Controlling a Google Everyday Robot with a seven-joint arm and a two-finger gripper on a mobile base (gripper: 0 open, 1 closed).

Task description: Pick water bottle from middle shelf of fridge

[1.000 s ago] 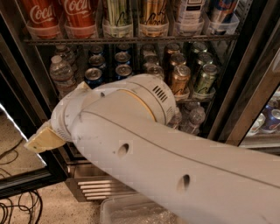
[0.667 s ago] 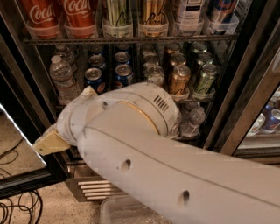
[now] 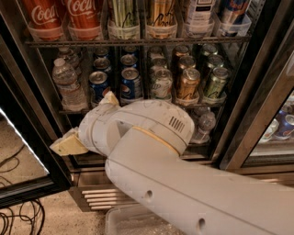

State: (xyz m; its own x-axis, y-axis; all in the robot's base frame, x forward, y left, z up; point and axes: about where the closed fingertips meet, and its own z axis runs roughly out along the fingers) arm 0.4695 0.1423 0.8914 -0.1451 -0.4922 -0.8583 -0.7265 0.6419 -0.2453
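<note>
We log the approach step. Bottle (image 3: 69,85) stands at the shelf's (image 3: 69,111) left end; gripper (image 3: 69,145) sits below it, apart. Jaws: open. Next: raise and align.

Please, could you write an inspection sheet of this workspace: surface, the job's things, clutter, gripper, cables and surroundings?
Surface: middle shelf, a wire rack crowded with cans.
Job's things: water bottle, upright at the shelf's left end, white cap on; fridge, black frame.
Clutter: blue Pepsi cans, gold can, green can; Coca-Cola cans on the rack above.
Gripper: gripper, low on the left, below the water bottle, apart from it.
Cables: black cables on the floor, bottom left.
Surroundings: white arm crosses the fridge front; clear bin below it.
</note>
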